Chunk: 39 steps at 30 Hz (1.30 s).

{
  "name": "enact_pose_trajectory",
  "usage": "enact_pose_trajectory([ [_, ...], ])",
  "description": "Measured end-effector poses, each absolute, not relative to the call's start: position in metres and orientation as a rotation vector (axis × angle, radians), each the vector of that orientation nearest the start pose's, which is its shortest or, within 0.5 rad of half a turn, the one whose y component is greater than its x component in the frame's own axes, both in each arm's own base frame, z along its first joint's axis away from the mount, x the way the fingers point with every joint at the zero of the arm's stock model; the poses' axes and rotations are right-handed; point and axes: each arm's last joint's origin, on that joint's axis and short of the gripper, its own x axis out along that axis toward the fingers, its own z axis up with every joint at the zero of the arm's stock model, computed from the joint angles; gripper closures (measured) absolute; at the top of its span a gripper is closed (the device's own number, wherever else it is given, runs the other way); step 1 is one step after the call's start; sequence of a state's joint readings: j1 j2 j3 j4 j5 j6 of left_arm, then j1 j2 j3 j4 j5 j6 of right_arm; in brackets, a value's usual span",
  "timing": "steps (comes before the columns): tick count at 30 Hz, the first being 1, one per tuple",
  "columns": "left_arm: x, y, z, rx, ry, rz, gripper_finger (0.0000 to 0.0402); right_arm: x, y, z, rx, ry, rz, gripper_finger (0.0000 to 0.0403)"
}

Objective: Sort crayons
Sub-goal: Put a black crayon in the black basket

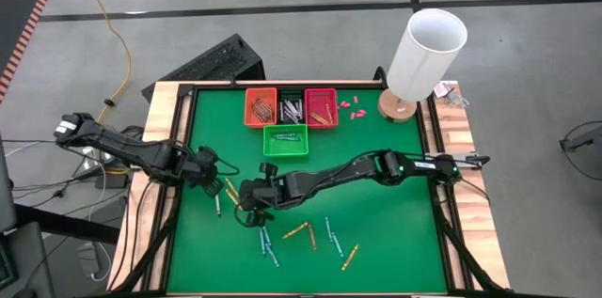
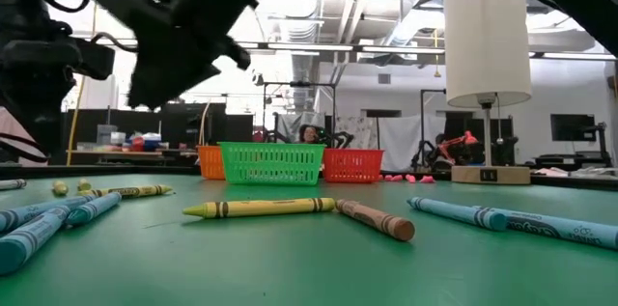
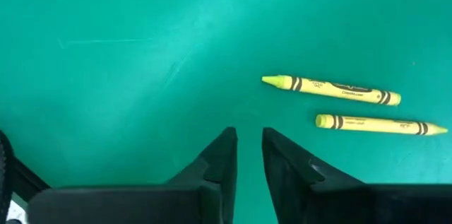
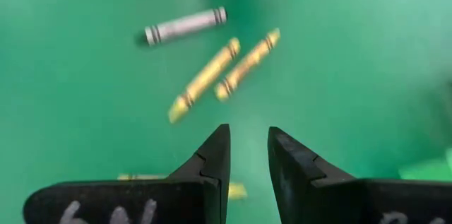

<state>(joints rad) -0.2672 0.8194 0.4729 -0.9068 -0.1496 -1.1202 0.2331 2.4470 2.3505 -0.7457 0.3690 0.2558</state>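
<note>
Crayons lie scattered on the green mat (image 1: 395,232): two yellow ones (image 1: 230,188), a grey one (image 1: 218,206), several blue ones, and more yellow ones and a brown one nearer the front. My left gripper (image 3: 248,132) hovers over bare mat beside the two yellow crayons (image 3: 332,90). It points steeply down and is open by a narrow gap, with nothing in it. My right gripper (image 4: 248,131) hangs slanting above the mat, open and empty. The grey crayon (image 4: 185,25) and two yellow ones (image 4: 226,68) lie ahead of it. Another yellow crayon (image 4: 141,177) lies partly hidden behind its fingers.
At the far side stand an orange basket (image 1: 261,107), a dark one (image 1: 290,107) and a red one (image 1: 321,107), each holding crayons, with a green basket (image 1: 285,140) in front. A white lamp (image 1: 423,54) stands at the far right corner, with small pink bits (image 1: 350,108) beside it.
</note>
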Motion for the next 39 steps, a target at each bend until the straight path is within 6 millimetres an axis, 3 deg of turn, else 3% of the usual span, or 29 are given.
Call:
enact_pose_trajectory([
  [5, 0.122, -0.035, 0.175, -0.721, 1.125, 0.571, 0.0375, 0.498, 0.112, 0.260, -0.082, 0.905, -0.220, 0.0310],
  [8, 0.128, -0.042, 0.173, -0.826, 1.149, 0.540, 0.0394, 0.475, 0.108, 0.289, -0.102, 0.953, -0.225, 0.0310],
  [15, 0.135, -0.046, 0.161, -0.828, 1.193, 0.634, 0.0401, 0.428, 0.097, 0.367, -0.120, 0.831, -0.320, 0.0310],
  [19, 0.139, -0.048, 0.155, -0.850, 1.218, 0.686, 0.0401, 0.408, 0.101, 0.394, -0.141, 0.751, -0.368, 0.0310],
  [24, 0.143, -0.056, 0.152, -0.861, 1.267, 0.714, 0.0401, 0.392, 0.104, 0.405, -0.209, 0.737, -0.438, 0.0310],
  [33, 0.154, -0.076, 0.152, -0.929, 1.232, 0.778, 0.0401, 0.386, 0.101, 0.396, -0.277, 0.832, -0.502, 0.0310],
  [39, 0.165, -0.082, 0.142, -0.920, 1.202, 0.795, 0.0402, 0.384, 0.101, 0.394, -0.288, 0.851, -0.505, 0.0310],
])
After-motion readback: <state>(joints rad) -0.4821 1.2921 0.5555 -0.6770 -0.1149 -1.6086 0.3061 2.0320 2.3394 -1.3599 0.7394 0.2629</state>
